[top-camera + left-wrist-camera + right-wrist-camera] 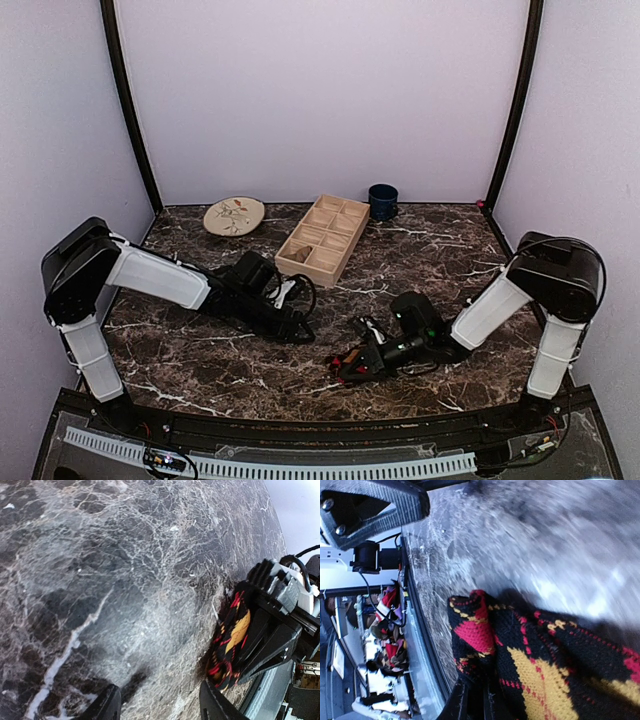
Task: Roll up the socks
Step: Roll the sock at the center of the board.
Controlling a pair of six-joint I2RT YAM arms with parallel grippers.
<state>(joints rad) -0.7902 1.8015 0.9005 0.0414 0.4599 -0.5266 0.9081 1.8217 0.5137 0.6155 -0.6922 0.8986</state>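
**A:** Status on the sock roll?

**B:** Right gripper (347, 367) is clamped on the argyle sock (535, 665), low over the marble table (430, 255) near its front edge. The sock is black knit with red and yellow diamonds, bunched at the jaws. Its lower end looks to rest on the marble.

**A:** Left side?

**B:** Left gripper (160, 707) has its fingers spread with nothing between them. It's near the sock and pointed at it. Not touching, going by the left wrist view.

**A:** Is it rolled?

**B:** Can't confirm. It reads as a loose wad folded over at one end, not a tight roll. The rest of it runs out of the right wrist view.

**A:** Other sock?

**B:** There's a tan bundle (302, 254) in a near compartment of the wooden tray (322, 268), just behind the left gripper. It's too small to say whether it's the beige sock, or whether it's rolled. If it is, one sock is done and stowed.

**A:** What's left?

**B:** My read: finish rolling the argyle one, probably with the left pinning or taking an end, then set it down. Roughly mid-task.

**A:** Risk?

**B:** Soft knit. The roll will likely spring open if the right lets go before the end is tucked.
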